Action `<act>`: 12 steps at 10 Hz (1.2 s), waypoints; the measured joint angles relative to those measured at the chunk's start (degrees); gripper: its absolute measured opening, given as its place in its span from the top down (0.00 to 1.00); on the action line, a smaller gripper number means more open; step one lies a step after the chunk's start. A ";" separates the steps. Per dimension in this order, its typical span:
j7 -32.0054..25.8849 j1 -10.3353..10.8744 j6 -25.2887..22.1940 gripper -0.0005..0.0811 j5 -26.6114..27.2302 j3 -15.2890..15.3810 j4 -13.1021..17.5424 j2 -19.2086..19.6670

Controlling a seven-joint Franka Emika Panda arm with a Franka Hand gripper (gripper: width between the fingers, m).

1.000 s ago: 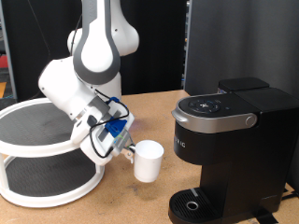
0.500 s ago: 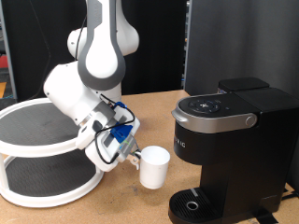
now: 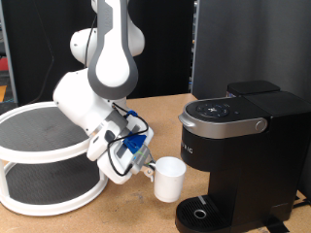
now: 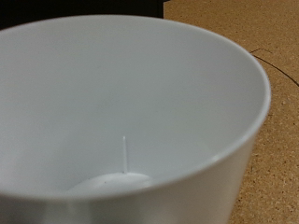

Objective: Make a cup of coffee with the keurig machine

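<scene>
The pincer sits at the end of the white arm, low over the table, in the middle of the exterior view. Its fingers are mostly hidden behind blue fittings and cables, but it is pinching the cup at the side nearest the arm, seemingly at the rim or handle; the exact contact point is too small to make out. The cup is carried upright, mouth up, and appears to hang just above the table rather than rest on it.

The wrist view is almost filled by the cup's white inside, empty, with brown table beyond the rim. The fingers do not show there.

On the far side of the cup from the pincer, towards the exterior view's right, stands the keurig, tall and black with a silver-grey lid rim, lid closed. Its round drip tray lies just beyond and below the cup, near the exterior view's bottom. The cup is close beside the machine's front but not yet over the tray or under the spout.

Behind the pincer, towards the exterior view's left, is a white two-tier round stand, its shelves dark.
</scene>
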 joint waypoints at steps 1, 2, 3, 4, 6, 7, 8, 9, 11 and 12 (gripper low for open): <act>-0.66 0.00 0.02 0.91 1.34 0.66 0.59 0.77; -1.45 0.01 0.02 0.91 2.75 1.31 1.15 1.47; -1.92 0.02 0.03 0.91 4.09 2.01 1.77 2.12; -2.49 0.02 0.03 0.91 5.46 2.73 2.34 2.68; -4.47 0.05 0.03 0.91 8.49 4.13 3.25 3.46; -5.22 0.07 0.03 0.91 9.68 4.79 3.59 3.86; -6.17 0.14 0.05 0.91 11.04 5.48 3.81 4.12; -7.36 0.18 0.19 0.91 12.44 6.18 3.84 4.25; -8.85 0.29 1.22 0.91 14.69 7.66 3.95 4.80; -9.66 0.41 1.82 0.91 15.78 8.33 4.06 5.33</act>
